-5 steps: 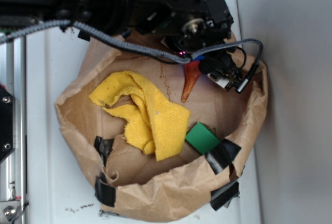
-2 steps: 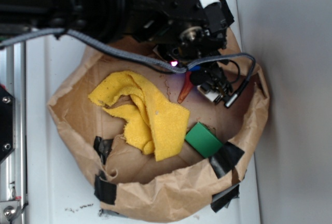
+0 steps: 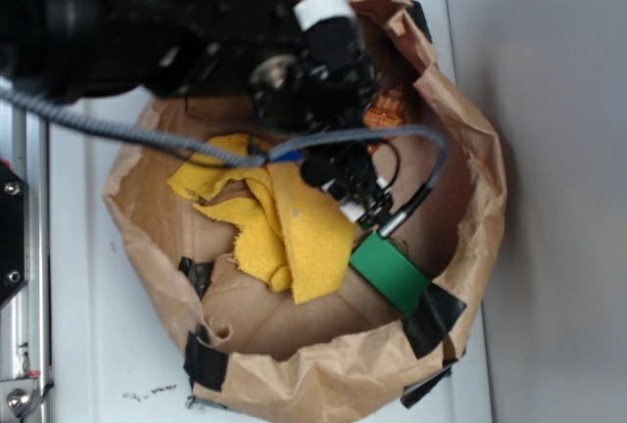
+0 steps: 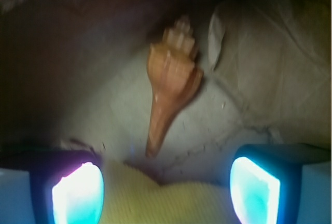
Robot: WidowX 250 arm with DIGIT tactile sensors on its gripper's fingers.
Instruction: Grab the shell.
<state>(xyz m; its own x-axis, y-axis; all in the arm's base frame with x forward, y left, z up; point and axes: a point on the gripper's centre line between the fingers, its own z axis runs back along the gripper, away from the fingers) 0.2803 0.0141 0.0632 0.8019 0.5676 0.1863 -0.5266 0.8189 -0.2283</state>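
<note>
Inside the paper bag [image 3: 470, 217], the shell [image 4: 173, 81] is lying free on the brown floor, ahead of the spread gripper [image 4: 166, 185].
Its long axis is running up-down in the wrist view, tail pointing toward the gripper and the yellow cloth [image 3: 284, 227]. Risk, as a judgement: jaws are hovering over cloth, so closing now would likely be pinching fabric, not shell.

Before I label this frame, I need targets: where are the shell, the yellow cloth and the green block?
shell [image 4: 174, 76]: wrist view, on its wide ridged body.
yellow cloth [image 3: 294, 222]: exterior view, middle of the folds.
green block [image 3: 389, 271]: exterior view, top face.
</note>
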